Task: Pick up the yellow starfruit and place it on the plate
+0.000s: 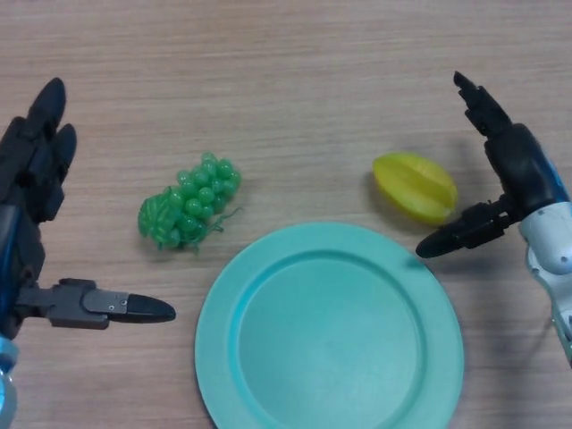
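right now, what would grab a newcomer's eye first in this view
The big teal plate at bottom centre, empty. Next the yellow starfruit on the table just beyond its right rim, with the open right hand beside it, not touching. A bunch of green grapes lies left of the plate, and the open left hand is at the far left.

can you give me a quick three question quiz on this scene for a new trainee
1. True or false: the yellow starfruit already lies on the plate.
2. Multiple choice: what lies on the table left of the starfruit? A) a red apple B) a bunch of green grapes C) a banana
3. Short answer: which robot hand is nearer the starfruit, and is it holding it?

Key:
1. False; it lies on the wooden table just beyond the plate's far right rim.
2. B
3. The right robot hand; its fingers are spread open around the fruit's right side, not holding it. The left robot hand is open at the left edge.
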`<state>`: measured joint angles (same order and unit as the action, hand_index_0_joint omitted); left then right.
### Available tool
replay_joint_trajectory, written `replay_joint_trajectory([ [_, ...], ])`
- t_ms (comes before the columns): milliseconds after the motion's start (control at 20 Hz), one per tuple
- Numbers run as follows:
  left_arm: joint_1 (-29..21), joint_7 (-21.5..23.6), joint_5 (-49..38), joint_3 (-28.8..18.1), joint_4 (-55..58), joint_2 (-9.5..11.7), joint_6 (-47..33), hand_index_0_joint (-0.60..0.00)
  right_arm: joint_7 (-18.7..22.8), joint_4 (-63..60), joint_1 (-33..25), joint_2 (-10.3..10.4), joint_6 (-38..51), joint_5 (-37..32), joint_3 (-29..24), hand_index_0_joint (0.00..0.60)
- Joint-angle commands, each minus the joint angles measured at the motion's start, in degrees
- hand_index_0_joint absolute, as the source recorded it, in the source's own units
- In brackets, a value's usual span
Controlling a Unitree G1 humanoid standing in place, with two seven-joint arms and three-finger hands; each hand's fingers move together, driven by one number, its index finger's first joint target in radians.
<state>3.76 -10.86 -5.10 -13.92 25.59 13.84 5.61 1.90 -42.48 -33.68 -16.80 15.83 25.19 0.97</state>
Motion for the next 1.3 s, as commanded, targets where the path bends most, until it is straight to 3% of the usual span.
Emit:
replay_joint_trajectory([
  [50,-1.2,0.8,-0.7,-4.0,2.4,2.2,-6.5,0.000,4.2,1.8,-4.3,-2.0,8.5,-1.5,-2.4,0.000],
  [200,-1.9,1.6,0.0,-3.8,1.6,2.2,-7.1,0.000,5.6,0.1,-5.2,-2.2,9.6,0.5,-1.6,0.000],
  [250,-2.0,1.6,-0.2,-3.8,1.2,2.3,-7.2,0.000,6.0,-1.0,-5.7,-2.1,10.4,1.2,-1.5,0.050],
  [300,-2.0,1.6,-0.2,-3.7,1.2,2.3,-7.2,0.000,6.0,-1.2,-5.9,-2.1,10.4,1.2,-1.5,0.151],
  [350,-2.0,1.6,-0.3,-3.8,1.0,2.3,-7.3,0.000,5.8,-2.0,-6.2,-2.1,10.7,1.4,-1.5,0.301],
  [400,-2.1,1.5,-0.4,-3.8,0.8,2.4,-7.3,0.000,5.7,-2.7,-6.5,-2.1,11.0,1.6,-1.4,0.400],
  [450,-2.1,1.5,-0.9,-4.0,0.1,2.5,-7.5,0.000,6.1,-5.0,-7.4,-1.9,12.5,2.2,-1.3,0.543],
  [500,-2.1,1.5,-1.2,-4.2,-0.2,2.6,-7.7,0.000,6.6,-6.3,-7.9,-1.9,13.4,2.6,-1.2,0.600],
  [550,-2.2,1.3,-1.5,-4.5,-0.6,2.8,-7.7,0.000,8.8,-9.5,-9.5,-2.1,14.6,5.3,-0.3,0.600],
  [700,-1.9,1.1,-2.0,-4.7,-1.4,2.7,-8.2,0.000,8.4,-12.2,-11.1,-1.9,13.8,8.1,0.6,0.600],
  [800,-1.8,1.3,-2.0,-5.3,-1.7,3.0,-8.7,0.000,12.1,-14.3,-11.5,-3.3,13.7,17.3,4.3,0.600],
  [850,-1.8,1.1,-2.2,-5.7,-2.2,3.1,-9.0,0.000,16.3,-15.8,-12.7,-4.8,13.1,25.7,6.5,0.600],
  [950,-1.6,1.0,-2.6,-6.2,-2.6,3.1,-9.3,0.000,18.5,-16.1,-13.4,-5.2,12.1,30.8,5.8,0.600],
  [1300,-2.0,1.8,-2.1,-5.4,-3.7,2.9,-10.9,0.000,9.1,-3.0,-8.7,-4.5,11.2,19.7,-1.6,0.600],
])
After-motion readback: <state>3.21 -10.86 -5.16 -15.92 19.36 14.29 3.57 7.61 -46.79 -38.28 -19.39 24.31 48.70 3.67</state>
